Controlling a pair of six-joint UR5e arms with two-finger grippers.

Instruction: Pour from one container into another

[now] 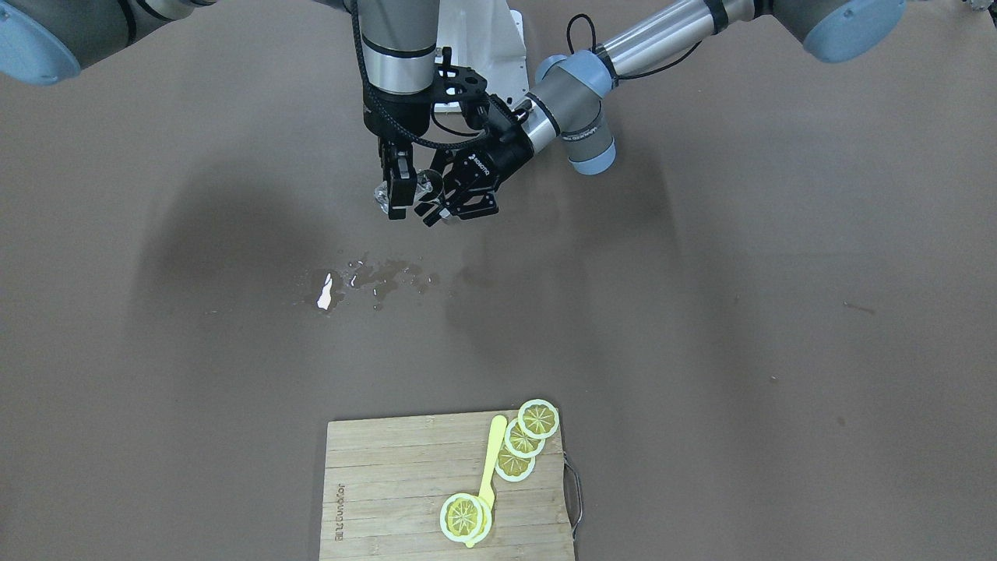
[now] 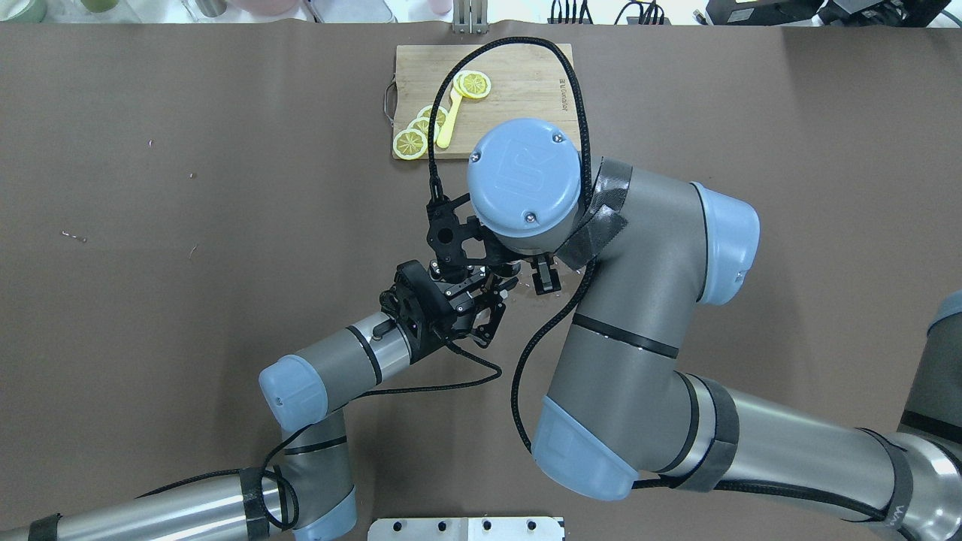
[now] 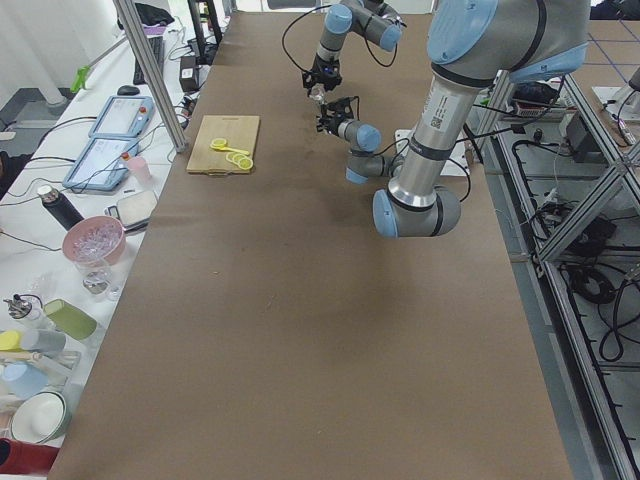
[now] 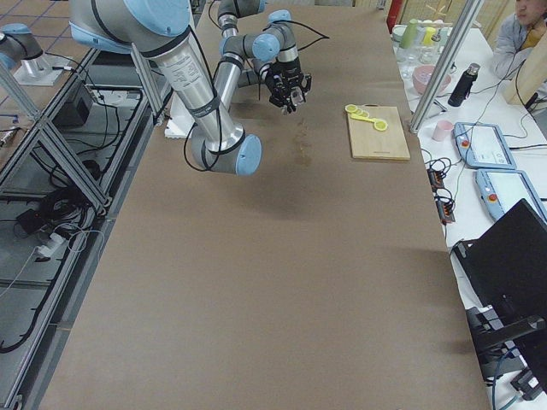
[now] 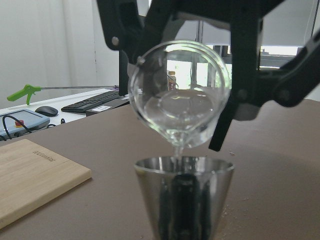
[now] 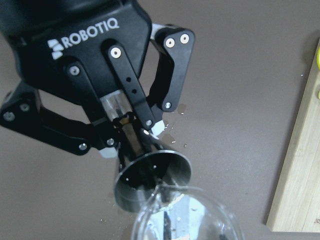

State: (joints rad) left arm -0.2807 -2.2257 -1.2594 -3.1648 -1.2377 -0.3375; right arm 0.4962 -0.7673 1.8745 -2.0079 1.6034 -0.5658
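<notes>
A clear glass point(image 5: 177, 95) is tipped over, and a thin stream of clear liquid falls from its lip into a cone-shaped metal cup point(image 5: 182, 192) right beneath it. My right gripper point(image 1: 401, 195) hangs straight down and is shut on the glass point(image 1: 382, 193). My left gripper point(image 6: 132, 135) comes in at a slant and is shut on the lower stem of the metal cup point(image 6: 150, 177), holding it upright above the table. The two grippers nearly touch. From overhead, my right wrist hides both containers.
A wet spill point(image 1: 362, 279) lies on the brown table below and in front of the grippers. A wooden cutting board point(image 1: 389, 499) with lemon slices point(image 1: 537, 419) and a yellow spoon point(image 1: 491, 460) lies at the far edge. Cups and bowls point(image 3: 90, 240) crowd a side bench.
</notes>
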